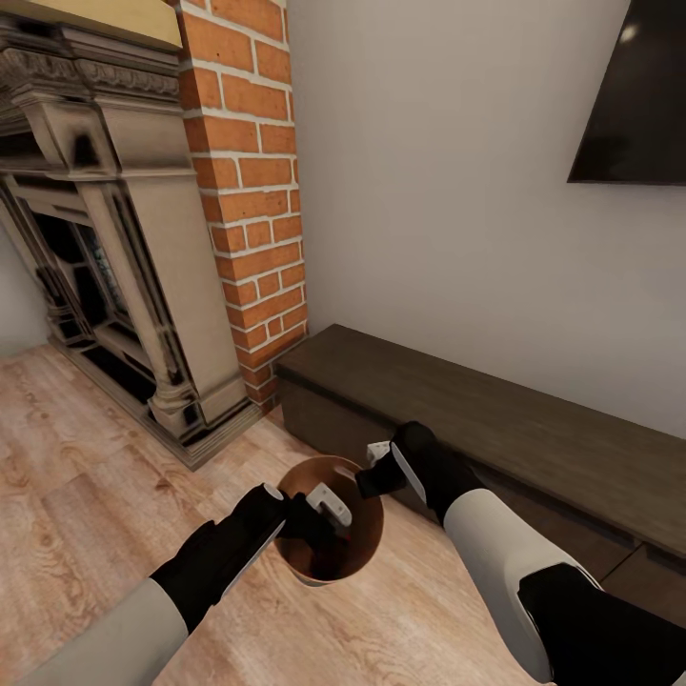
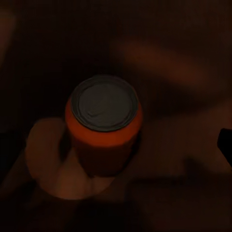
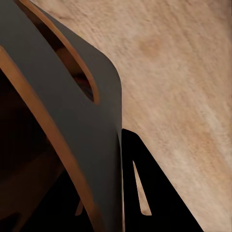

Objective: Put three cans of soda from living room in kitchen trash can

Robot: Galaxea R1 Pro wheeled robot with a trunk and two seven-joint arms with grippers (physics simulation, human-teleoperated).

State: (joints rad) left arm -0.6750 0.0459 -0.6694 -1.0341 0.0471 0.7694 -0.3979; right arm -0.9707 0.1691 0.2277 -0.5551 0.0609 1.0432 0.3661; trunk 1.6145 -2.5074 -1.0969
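The tash can [image 1: 362, 548], grey outside and brown inside, is on or just over the light wood floor in front of me in the living room. My left gripper [image 1: 322, 507] reaches down into its mouth and stands open. In the left wrist view an orange can of soda [image 2: 104, 130] with a silvery top stands upright in the dark bottom of the bin, below the fingers and apart from them. My right gripper [image 1: 374, 465] is at the bin's far rim. The right wrist view shows the bin's wall [image 3: 72, 111] running between its fingers, so it is shut on the rim.
A long dark low cabinet [image 1: 495, 419] runs along the wall right behind the bin. The red-brick chimney [image 1: 252, 191] and ornate fireplace [image 1: 114, 267] stand to the left. A dark screen [image 1: 634, 95] hangs on the wall at the upper right. Wood floor [image 3: 183, 72] spreads to the near left.
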